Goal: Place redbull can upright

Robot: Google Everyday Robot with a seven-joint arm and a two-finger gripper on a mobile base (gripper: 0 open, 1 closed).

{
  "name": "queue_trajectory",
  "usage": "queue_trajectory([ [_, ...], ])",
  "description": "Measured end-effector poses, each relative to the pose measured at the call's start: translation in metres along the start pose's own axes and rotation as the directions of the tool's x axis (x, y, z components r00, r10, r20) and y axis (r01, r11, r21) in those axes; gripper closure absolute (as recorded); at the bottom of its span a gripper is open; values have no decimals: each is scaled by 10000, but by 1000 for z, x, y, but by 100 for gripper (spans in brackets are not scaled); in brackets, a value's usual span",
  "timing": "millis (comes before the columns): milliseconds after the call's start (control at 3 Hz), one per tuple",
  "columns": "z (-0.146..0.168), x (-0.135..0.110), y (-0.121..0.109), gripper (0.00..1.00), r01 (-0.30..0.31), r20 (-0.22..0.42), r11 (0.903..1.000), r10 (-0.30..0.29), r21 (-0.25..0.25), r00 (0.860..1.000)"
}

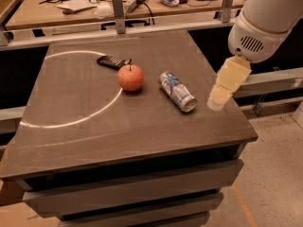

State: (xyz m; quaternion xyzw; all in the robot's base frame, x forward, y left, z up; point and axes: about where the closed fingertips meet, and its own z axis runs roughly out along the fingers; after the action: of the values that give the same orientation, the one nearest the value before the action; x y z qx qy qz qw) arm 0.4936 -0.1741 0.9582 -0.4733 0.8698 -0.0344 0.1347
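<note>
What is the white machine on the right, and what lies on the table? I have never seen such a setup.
The white machine is a robot arm. Its pale tip is the gripper, the part that grasps things; it hangs over the right edge of the table, near the can. There is one view, from a camera looking down on the table. On it lie the can on its side, an apple left of it, and a dark flat device behind the apple. A white arc is drawn on the top. Nothing seems held: the can lies apart from the gripper.
</note>
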Motion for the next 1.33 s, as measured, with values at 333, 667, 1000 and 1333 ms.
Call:
queue_trajectory([
  [333, 7, -9, -4, 0, -447, -53, 9990, 446, -97, 9990],
  [667, 30, -39, -12, 0, -1489, -363, 9886, 1481, -215, 9883],
  [1000, 44, -55, -16, 0, -2122, -637, 9771, 2109, -140, 9754],
  [1333, 69, -85, -16, 0, -2790, -856, 9603, 2778, -24, 9568],
])
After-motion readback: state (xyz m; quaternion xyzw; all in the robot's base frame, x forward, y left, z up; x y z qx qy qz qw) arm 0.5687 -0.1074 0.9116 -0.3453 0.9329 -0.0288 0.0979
